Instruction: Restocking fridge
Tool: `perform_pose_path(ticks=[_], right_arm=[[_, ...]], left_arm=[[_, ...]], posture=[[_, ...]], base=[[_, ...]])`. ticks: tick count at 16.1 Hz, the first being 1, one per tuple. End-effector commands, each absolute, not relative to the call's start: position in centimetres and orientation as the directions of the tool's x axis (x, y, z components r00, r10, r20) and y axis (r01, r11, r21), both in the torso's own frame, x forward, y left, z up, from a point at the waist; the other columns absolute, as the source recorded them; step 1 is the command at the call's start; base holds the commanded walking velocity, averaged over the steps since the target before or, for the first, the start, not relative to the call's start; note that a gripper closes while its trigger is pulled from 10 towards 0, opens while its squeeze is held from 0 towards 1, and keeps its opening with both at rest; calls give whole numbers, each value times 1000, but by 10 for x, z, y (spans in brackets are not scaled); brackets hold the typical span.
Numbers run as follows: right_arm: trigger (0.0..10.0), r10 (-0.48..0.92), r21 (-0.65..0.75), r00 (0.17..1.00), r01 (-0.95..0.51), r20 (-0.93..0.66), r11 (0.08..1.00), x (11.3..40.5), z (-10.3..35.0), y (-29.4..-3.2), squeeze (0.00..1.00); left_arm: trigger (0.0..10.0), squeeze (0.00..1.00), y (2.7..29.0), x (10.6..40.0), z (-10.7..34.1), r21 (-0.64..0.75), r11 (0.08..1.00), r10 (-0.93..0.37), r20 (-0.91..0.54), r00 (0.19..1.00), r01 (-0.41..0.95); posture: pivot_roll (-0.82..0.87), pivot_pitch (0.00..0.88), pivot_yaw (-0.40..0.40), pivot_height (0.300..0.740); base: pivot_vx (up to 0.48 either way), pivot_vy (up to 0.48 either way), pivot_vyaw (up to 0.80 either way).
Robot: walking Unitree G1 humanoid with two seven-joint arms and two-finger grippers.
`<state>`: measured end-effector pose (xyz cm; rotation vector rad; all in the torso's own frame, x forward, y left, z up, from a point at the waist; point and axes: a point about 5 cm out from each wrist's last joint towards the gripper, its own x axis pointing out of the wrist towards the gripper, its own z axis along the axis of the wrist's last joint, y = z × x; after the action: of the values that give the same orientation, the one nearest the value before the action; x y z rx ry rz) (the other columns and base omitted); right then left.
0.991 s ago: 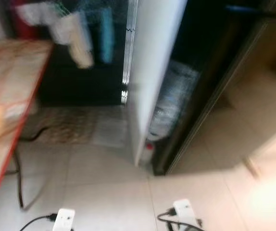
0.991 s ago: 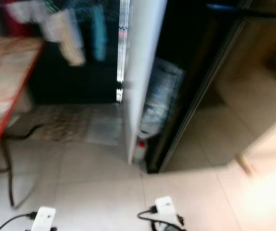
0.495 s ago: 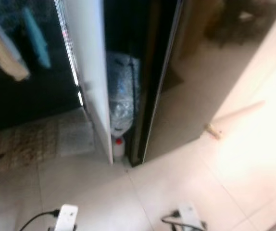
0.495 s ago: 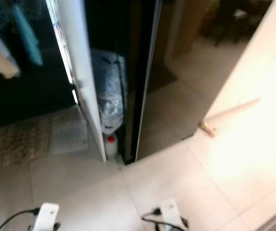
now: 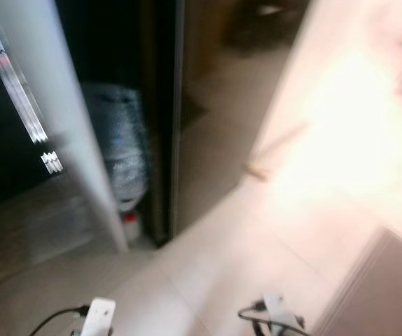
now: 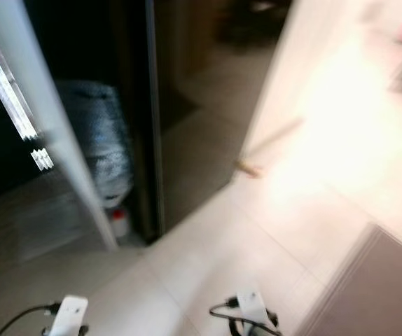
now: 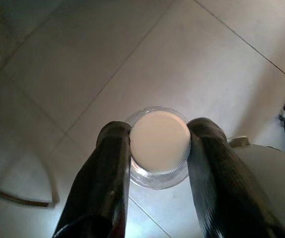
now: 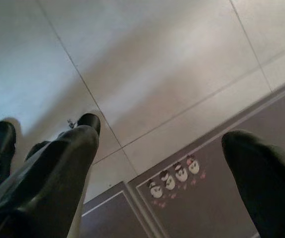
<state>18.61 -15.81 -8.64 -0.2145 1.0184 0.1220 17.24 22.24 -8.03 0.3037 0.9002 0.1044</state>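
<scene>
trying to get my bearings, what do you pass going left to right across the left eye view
white door → wrapped silvery bundle with a small red-capped bottle below it → dark door edge → pale tiled floor → grey mat

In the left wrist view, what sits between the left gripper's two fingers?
A clear bottle with a white cap, clamped between the left gripper's black fingers, seen cap-on above the tiled floor.

Left gripper [image 7: 158, 148] hanging low over the floor, two black fingers [image 7: 105, 178] clamped on a bottle's neck; right gripper [image 8: 157, 183] hanging low, fingers spread wide, empty
</scene>
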Motion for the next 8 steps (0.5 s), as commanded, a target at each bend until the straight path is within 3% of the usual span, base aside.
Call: perform_pose_path(ticks=[1, 8], right_arm=[[10000, 3, -113, 501, -201, -866, 973, 179, -90, -157, 0], [10000, 5, -109, 500, -198, -866, 974, 179, -90, -156, 0]], left_arm=[[10000, 0, 221, 166, -84, 298, 954, 213, -773, 598, 46], [10000, 0, 222, 166, -84, 303, 951, 209, -775, 596, 61]], posture=[[-10, 95, -46, 740], [-9, 97, -40, 740]], base=[[0, 0, -788], [0, 0, -788]])
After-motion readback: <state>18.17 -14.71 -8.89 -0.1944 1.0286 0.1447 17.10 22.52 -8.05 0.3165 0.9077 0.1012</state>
